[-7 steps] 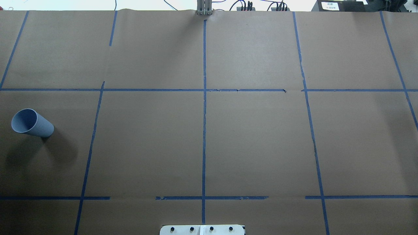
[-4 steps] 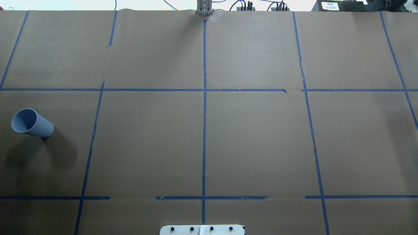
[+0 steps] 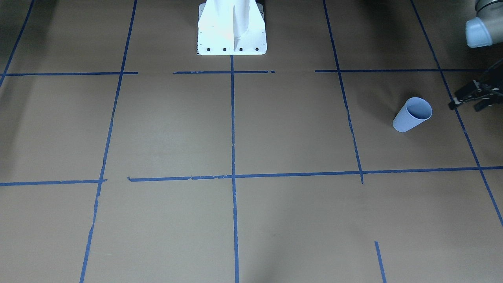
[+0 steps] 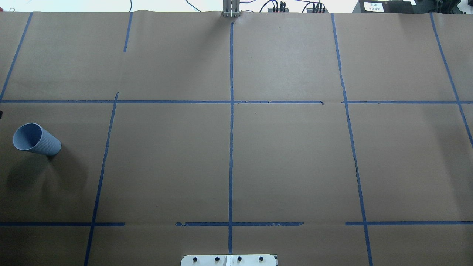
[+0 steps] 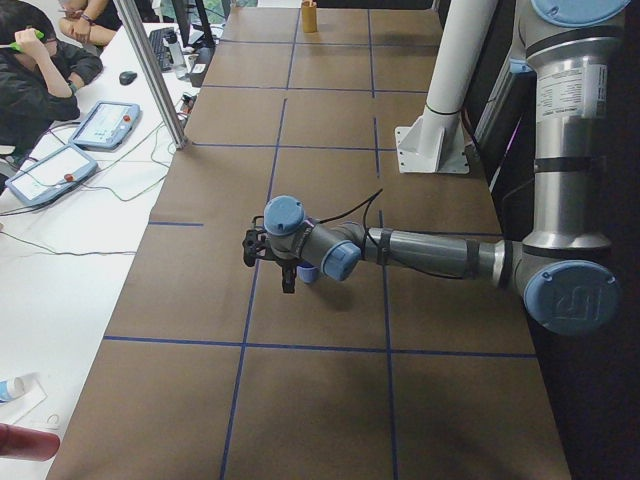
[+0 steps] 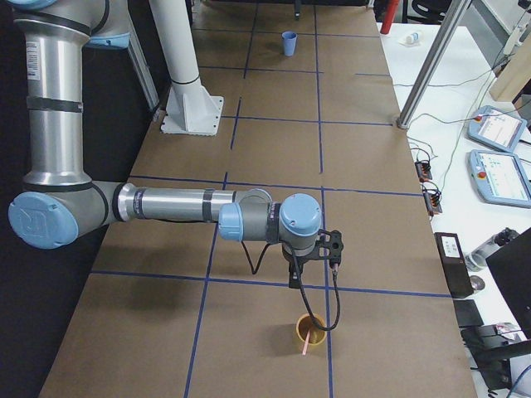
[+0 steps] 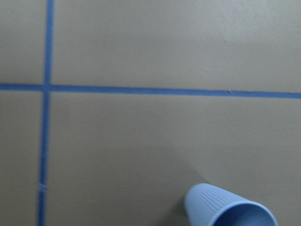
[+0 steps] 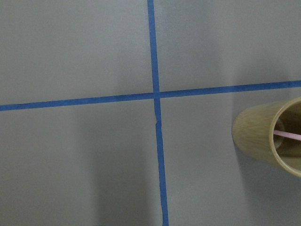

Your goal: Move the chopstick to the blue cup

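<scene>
Overhead exterior, left edge: a dark sliver is newly in view beside the blue cup (image 4: 37, 139), the left gripper (image 3: 465, 106) arriving.
Left gripper: fingers spread, empty.
Right gripper (image 6: 328, 249): open; near the chopstick (image 6: 308, 338), not yet picked from the tan cup (image 6: 312, 328).

Brown paper-covered table (image 4: 288, 159), blue tape grid (image 4: 231, 147), tan cup (image 8: 254, 136), teach pendant (image 6: 496, 128), metal post (image 6: 431, 58), seated person (image 5: 35, 80)

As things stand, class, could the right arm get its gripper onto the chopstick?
Probably yes: the chopstick leans out of the open yellow cup, and the right gripper hangs close by, higher up, with nothing between.
</scene>
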